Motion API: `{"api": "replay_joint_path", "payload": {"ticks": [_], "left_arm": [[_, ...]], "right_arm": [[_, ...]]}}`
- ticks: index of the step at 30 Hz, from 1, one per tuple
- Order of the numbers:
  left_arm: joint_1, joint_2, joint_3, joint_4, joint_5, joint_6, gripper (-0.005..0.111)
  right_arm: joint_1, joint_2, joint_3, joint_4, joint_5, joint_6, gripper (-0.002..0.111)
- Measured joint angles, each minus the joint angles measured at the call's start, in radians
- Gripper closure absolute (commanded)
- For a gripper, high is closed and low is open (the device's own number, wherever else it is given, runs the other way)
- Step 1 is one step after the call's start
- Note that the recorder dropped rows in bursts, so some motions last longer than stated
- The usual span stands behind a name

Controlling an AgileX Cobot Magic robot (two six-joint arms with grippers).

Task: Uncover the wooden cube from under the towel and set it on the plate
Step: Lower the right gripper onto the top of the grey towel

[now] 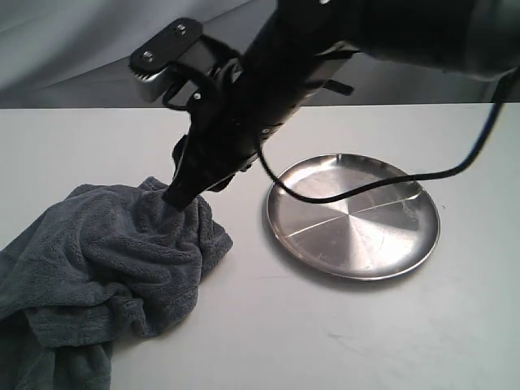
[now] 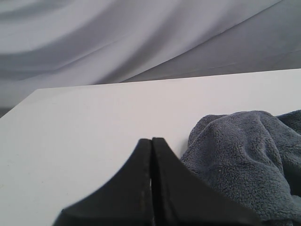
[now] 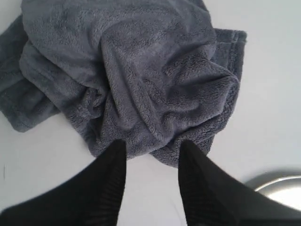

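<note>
Towel [image 1: 114, 260], dark grey plush cloth, lay bunched lower left; wooden cube unseen, judged beneath. Right end effector [image 3: 153, 147] stood apart at its edge; left end effector [image 2: 151, 141] together. Advised: pinch cloth only, peel away from round silver metal plate [image 1: 353, 215].

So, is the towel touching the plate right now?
Apart. The exterior view shows a strip of bare white table between the towel and the near rim of the plate.

The right wrist camera looks down, close, on the towel [image 1: 114, 260]. The right wrist camera sees it just beyond the right pincer [image 3: 153, 147]. The left wrist camera sees it beside the left pincer [image 2: 151, 140].
</note>
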Motion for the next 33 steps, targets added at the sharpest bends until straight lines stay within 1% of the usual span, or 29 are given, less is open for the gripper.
{"api": "replay_joint_path", "payload": {"ticks": [7, 12, 21, 24, 29, 33], "left_arm": [[0.0, 0.0, 0.0, 0.0, 0.0, 0.0, 0.107], [0.0, 0.0, 0.0, 0.0, 0.0, 0.0, 0.107], [0.0, 0.0, 0.0, 0.0, 0.0, 0.0, 0.107], [0.0, 0.0, 0.0, 0.0, 0.0, 0.0, 0.107], [0.0, 0.0, 0.0, 0.0, 0.0, 0.0, 0.107], [0.0, 0.0, 0.0, 0.0, 0.0, 0.0, 0.107]], "right_arm": [[0.103, 0.16, -0.181, -0.084, 0.149, 0.076, 0.097], [0.165, 0.273, -0.336, -0.104, 0.301, 0.158, 0.107], [0.278, 0.426, -0.535, -0.109, 0.343, 0.255, 0.108], [0.298, 0.465, -0.606, -0.115, 0.346, 0.301, 0.108], [0.296, 0.526, -0.719, -0.155, 0.346, 0.396, 0.108], [0.265, 0.566, -0.767, -0.168, 0.346, 0.444, 0.108]]}}
